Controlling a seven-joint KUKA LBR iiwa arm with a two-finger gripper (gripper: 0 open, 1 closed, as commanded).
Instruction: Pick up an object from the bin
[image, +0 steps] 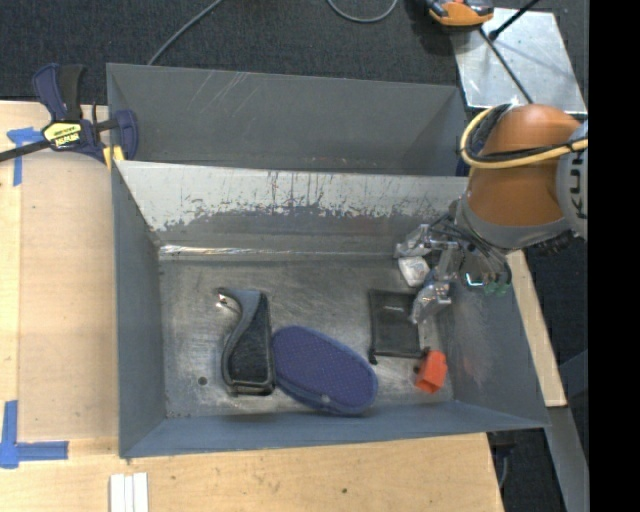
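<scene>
My gripper (430, 275) hangs low at the right side of the bin, near the back wall. Just below and to its left lies a flat black square pad (392, 325) on the bin floor, its upper right corner under the gripper's tip. A small orange block (431, 371) rests by the pad's lower right corner, close to the right wall. Nothing can be made out held in the gripper.
A blue oval pad (322, 368) lies at the front middle of the bin. A black curved strap-like piece (248, 345) with a grey end sits against its left side. The arm's orange dome stands above the right rim.
</scene>
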